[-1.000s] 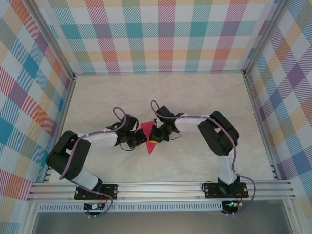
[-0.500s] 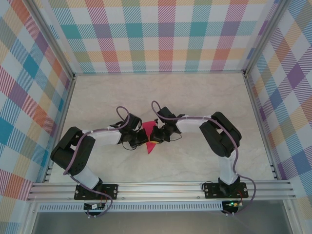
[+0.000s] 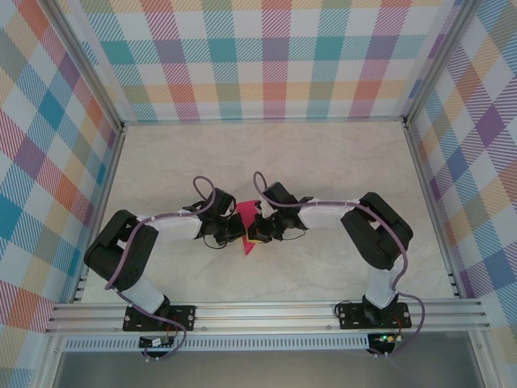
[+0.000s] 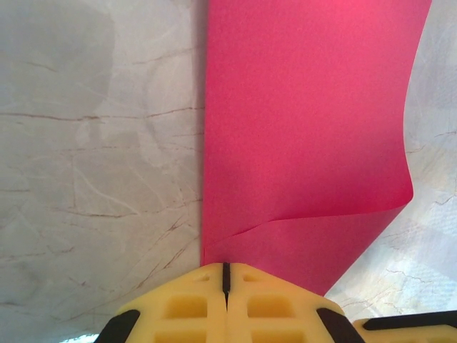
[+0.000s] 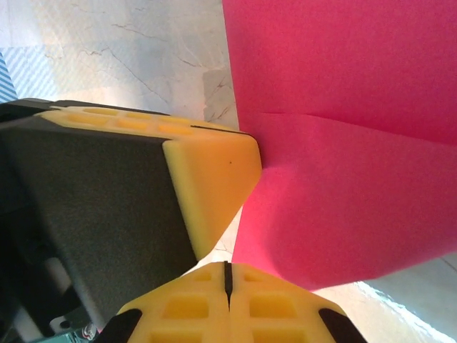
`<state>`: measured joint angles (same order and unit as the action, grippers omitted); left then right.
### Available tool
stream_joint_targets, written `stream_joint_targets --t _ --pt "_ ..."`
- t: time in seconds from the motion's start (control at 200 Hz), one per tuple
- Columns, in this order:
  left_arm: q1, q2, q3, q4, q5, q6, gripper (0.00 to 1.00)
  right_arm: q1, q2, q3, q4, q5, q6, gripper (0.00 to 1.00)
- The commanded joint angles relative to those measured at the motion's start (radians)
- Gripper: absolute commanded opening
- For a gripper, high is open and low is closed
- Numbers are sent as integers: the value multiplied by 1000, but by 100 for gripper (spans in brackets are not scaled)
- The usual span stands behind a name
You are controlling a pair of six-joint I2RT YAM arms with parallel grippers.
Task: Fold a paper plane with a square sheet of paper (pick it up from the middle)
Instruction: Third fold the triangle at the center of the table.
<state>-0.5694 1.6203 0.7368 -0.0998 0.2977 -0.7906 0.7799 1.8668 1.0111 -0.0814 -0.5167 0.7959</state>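
Top external view: both arms bend in low over the pale marbled table (image 3: 323,162) and meet tip to tip near its middle.
Left pincer (image 3: 235,232): points right, its tip at the left edge of the pink-red paper (image 3: 241,212).
Left pincer, own wrist view (image 4: 226,270): the yellow fingers are pressed together, with only a thin dark seam between them. Whether any paper is nipped in that seam cannot be told.
Paper ahead of the left pincer (image 4: 307,128): starts right at the fingertips and runs straight away from them, mostly to the right of the seam. Its left edge is straight. A curved flap line crosses it just beyond the tips, and the right edge bows up off the table (image 4: 93,143).
Paper between the pincers: a narrow pointed shape in the top view. The broad end lies beyond the two tips and the point lies on the near side of them.
Right pincer (image 3: 256,234): points left, facing the other tip across the paper.
Right pincer, own wrist view (image 5: 228,270): fingers together, seam closed, touching the paper's lower edge. A grip on it cannot be confirmed.
Paper ahead of the right pincer (image 5: 343,214): spreads forward and to the right of the tips, with one crease across it.
Neighbour: a yellow finger (image 5: 211,179) of the left pincer sits just left of the seam, its corner against the paper's edge.
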Motion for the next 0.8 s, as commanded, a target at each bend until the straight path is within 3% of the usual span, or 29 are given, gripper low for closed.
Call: stream_joint_targets --t 0.0,0.185,0.53,0.795 --pt "-9 32 -28 -74 -97 -7 0 5 45 -15 10 12 -9 4" --pt "-9 34 -31 -68 -100 -13 0 5 68 -31 -6 43 -19 3" --pt "-10 26 -44 -59 -105 -28 0 30 -30 -84 89 -23 -13 4" --pt "-11 28 -48 -51 -108 -38 0 44 44 -92 103 -26 -7 4"
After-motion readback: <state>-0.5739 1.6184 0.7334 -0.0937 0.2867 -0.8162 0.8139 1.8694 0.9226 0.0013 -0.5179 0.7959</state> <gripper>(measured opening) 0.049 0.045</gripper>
